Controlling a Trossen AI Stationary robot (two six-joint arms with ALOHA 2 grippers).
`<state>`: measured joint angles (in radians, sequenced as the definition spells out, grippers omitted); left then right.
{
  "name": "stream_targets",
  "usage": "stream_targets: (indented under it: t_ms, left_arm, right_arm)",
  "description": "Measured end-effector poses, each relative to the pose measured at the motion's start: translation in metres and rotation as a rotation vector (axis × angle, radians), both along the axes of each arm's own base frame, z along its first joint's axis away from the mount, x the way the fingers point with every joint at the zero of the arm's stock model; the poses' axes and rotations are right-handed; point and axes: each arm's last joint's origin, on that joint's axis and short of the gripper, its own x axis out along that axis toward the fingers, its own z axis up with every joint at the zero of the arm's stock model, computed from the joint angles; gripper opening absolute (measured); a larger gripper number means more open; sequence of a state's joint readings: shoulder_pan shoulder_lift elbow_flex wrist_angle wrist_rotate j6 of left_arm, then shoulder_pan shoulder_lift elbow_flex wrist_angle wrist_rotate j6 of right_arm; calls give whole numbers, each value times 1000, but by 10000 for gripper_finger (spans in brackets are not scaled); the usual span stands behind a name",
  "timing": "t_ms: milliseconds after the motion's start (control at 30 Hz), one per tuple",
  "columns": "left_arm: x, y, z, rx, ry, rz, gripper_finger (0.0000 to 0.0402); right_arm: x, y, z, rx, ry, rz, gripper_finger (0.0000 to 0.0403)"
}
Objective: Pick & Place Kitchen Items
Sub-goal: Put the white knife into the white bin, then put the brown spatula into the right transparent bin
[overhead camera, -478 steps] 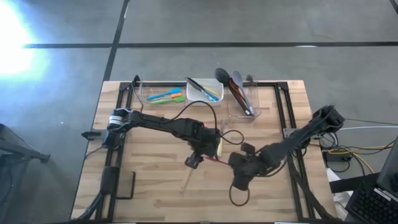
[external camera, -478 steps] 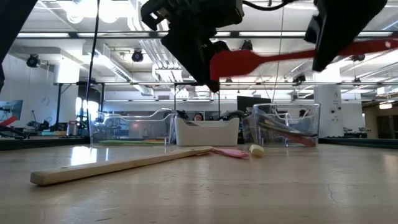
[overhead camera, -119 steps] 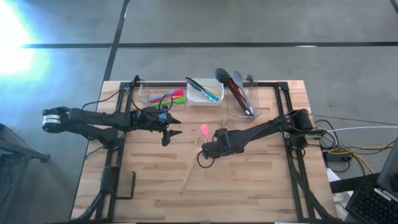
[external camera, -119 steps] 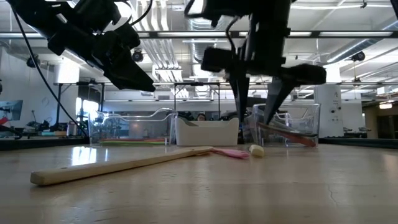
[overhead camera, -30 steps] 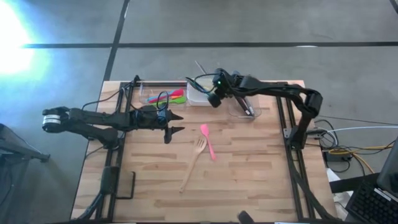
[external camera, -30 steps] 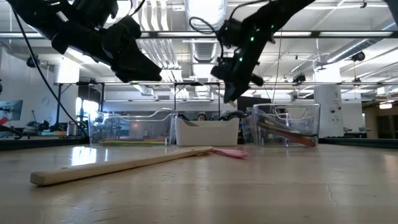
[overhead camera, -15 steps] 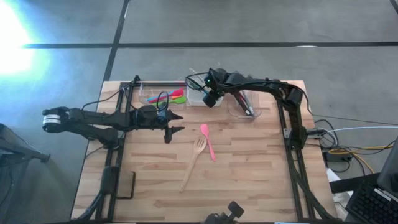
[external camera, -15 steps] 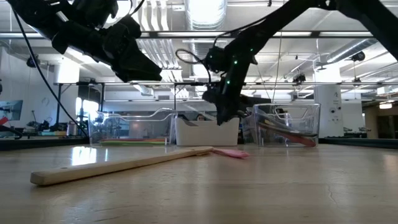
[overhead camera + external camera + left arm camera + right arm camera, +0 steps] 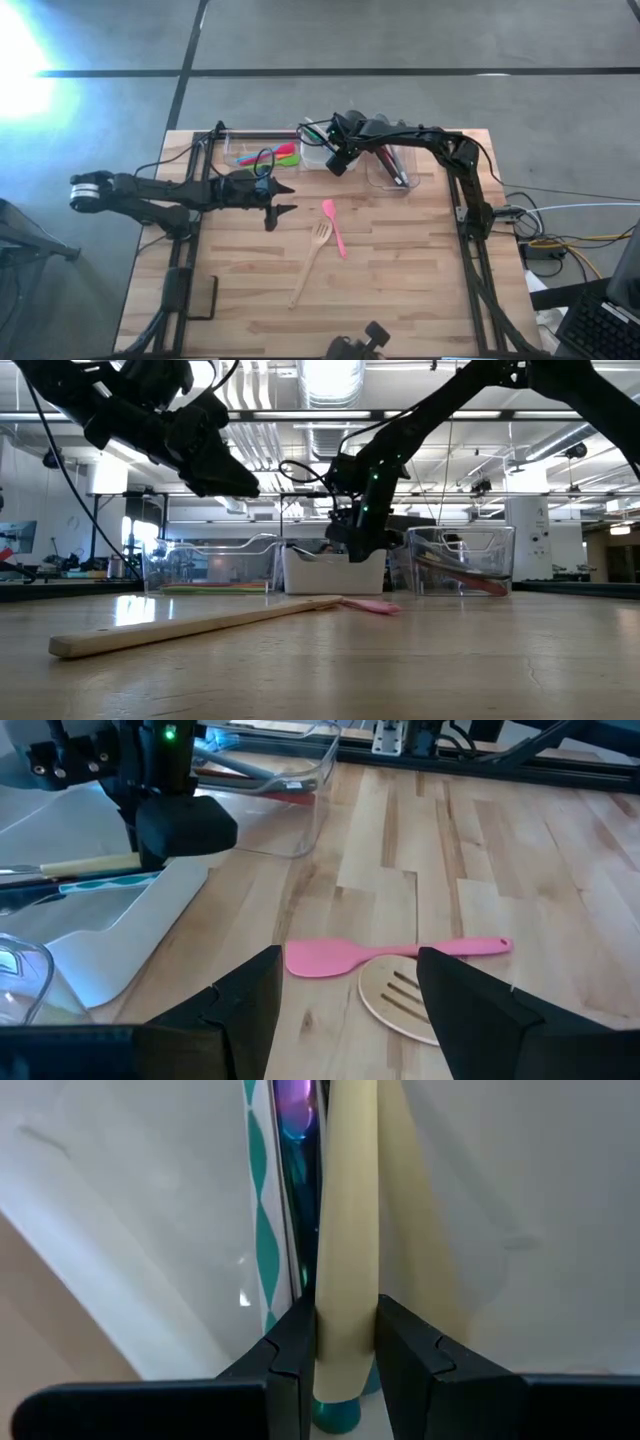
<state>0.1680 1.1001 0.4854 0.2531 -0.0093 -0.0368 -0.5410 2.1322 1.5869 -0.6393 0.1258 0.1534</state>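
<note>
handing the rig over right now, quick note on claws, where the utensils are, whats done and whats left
Right claw: shut on a cream-handled utensil, held over the white tub at the table's far edge.
Left claw: open, empty, hovering left of centre.
Done: utensils already lie in the left clear tub, the white tub and the right clear tub.
Left: release the cream one into the white tub, then clear the pink spatula and wooden fork lying mid-table.

Bench (image 9: 400, 290): open boards all round the pink spatula (image 9: 333, 226) and wooden fork (image 9: 311, 260); three tubs (image 9: 385, 165) and both arms crowd the far edge.
</note>
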Motion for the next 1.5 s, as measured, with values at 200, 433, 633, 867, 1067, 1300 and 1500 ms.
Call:
stream_targets:
  t_ms: [200, 433, 633, 867, 1067, 1300, 1500]
  left_arm:
    - [0, 0, -1, 0, 3, 1, 234]
    - [0, 0, -1, 0, 3, 1, 234]
    - [0, 0, -1, 1, 3, 3, 234]
    - [0, 0, -1, 1, 3, 4, 234]
    - [0, 0, -1, -4, 1, 5, 234]
    - [0, 0, -2, -15, 17, 8, 234]
    - [-1, 0, -4, -26, 33, 11, 234]
  right_arm:
    - [0, -1, 1, -5, -3, -3, 68]
    - [-2, 1, 8, -11, -11, -2, 174]
    - [5, 7, 29, -34, -18, 35, 208]
    - [11, 25, 70, -144, 94, 65, 194]
    - [13, 53, 109, -142, 157, 53, 176]
    - [-2, 104, 152, -152, 275, 35, 154]
    - [-33, 156, 181, -145, 254, -45, 135]
